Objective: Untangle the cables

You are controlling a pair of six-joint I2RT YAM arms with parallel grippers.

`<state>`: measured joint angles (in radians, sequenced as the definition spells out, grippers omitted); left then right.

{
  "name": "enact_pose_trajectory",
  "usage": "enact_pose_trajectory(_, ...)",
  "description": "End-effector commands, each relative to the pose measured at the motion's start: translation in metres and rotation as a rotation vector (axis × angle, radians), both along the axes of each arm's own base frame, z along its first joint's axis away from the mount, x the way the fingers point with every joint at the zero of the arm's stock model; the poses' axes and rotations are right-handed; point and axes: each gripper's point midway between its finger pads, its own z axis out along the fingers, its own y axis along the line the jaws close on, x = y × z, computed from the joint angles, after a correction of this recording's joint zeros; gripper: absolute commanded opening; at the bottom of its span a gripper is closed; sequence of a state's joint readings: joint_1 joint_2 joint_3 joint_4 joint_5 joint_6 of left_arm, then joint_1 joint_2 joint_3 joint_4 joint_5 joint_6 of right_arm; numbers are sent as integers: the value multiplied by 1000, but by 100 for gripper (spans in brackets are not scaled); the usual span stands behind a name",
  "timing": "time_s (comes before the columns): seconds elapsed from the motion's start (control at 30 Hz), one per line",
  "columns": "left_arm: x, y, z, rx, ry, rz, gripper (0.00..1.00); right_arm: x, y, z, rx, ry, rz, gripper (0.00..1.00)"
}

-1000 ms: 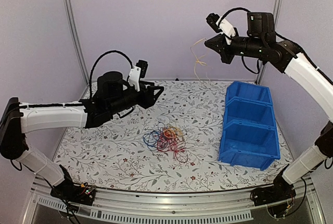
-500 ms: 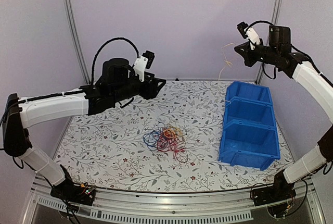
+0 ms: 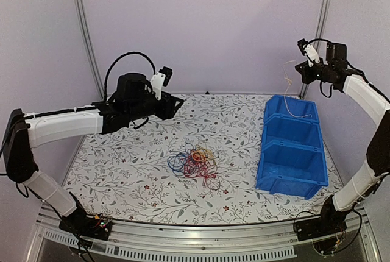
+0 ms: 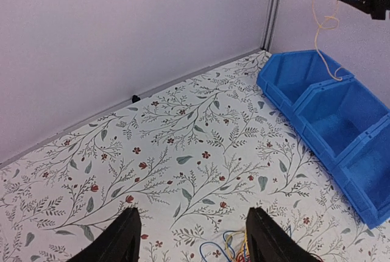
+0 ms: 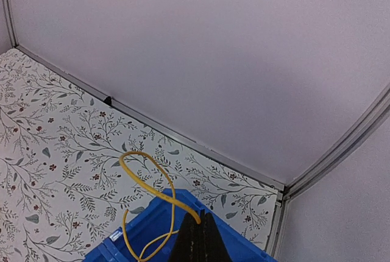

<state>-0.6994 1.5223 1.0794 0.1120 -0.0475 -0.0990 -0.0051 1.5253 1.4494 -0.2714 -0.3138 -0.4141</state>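
A loose clump of thin cables (image 3: 196,162), mostly red with blue and yellow strands, lies on the table's middle; its top edge shows in the left wrist view (image 4: 234,248). My right gripper (image 3: 302,71) is shut on one yellow cable (image 3: 288,91), held high so it dangles over the far compartment of the blue bin (image 3: 291,143). In the right wrist view the yellow cable (image 5: 146,183) loops out from the closed gripper (image 5: 200,219) above the bin (image 5: 146,237). My left gripper (image 3: 178,105) is open and empty, held above the table behind the clump; it shows as the gripper (image 4: 192,237) in the left wrist view.
The blue bin has three compartments and stands at the table's right side. The table has a floral cloth (image 3: 134,170). Purple walls with metal posts (image 3: 84,30) close the back and sides.
My right gripper has carried the yellow cable to the right, from above the table's back middle to over the bin's far compartment. My left arm has pulled back slightly to the left.
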Motion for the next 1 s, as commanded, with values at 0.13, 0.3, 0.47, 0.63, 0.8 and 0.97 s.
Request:
enact_pose_trajectory(0.13,-10,6,23,-42,-35,-10,59,16,-39,-89,29,187,-79,0)
enact_pose_trajectory(0.3,-11,6,24,-46,-35,-11,59,20,-50,-116,25,247,-115,0)
enact_pose_trajectory(0.47,-11,7,23,-40,-33,-5,59,21,-52,-132,23,322,-121,31)
enact_pose_trajectory(0.63,-10,9,22,-34,-33,4,59,7,-40,-125,84,363,-77,48)
enact_pose_trajectory(0.8,-8,9,18,-16,-24,13,60,-23,-13,-98,86,297,-13,53)
enact_pose_trajectory(0.97,-6,6,3,19,16,8,60,-79,72,-94,25,271,286,49)
